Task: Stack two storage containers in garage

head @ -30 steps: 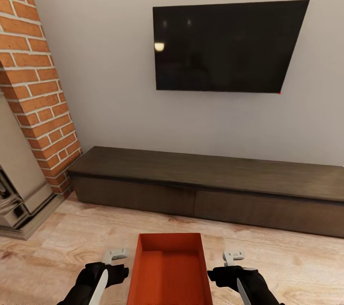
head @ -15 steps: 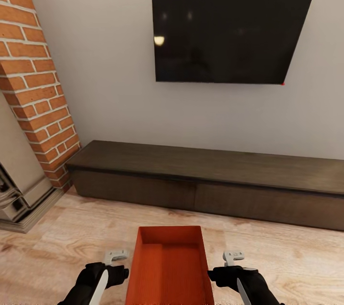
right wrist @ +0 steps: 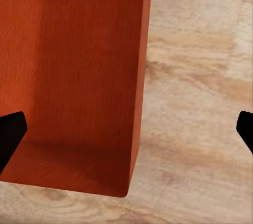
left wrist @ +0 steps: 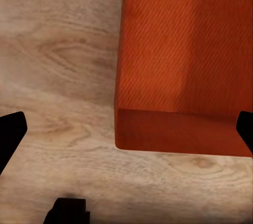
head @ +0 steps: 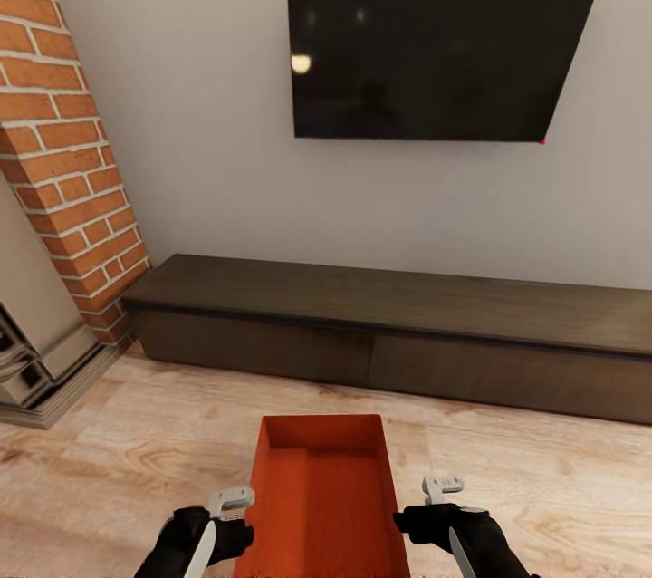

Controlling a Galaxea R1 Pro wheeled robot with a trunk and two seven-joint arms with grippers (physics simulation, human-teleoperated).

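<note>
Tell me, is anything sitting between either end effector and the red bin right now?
Nothing visible does. The storage container lies between the left end effector and the right end effector, with no gap on either side. Both wrist views show the bin's wall straddled by open fingers, nothing in between.

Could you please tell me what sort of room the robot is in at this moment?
Most likely a living room: a wall-mounted TV hangs over a long dark low cabinet, a red-brick fireplace stands beside it, and the floor is light wood plank. An orange container sits between the grippers.
</note>
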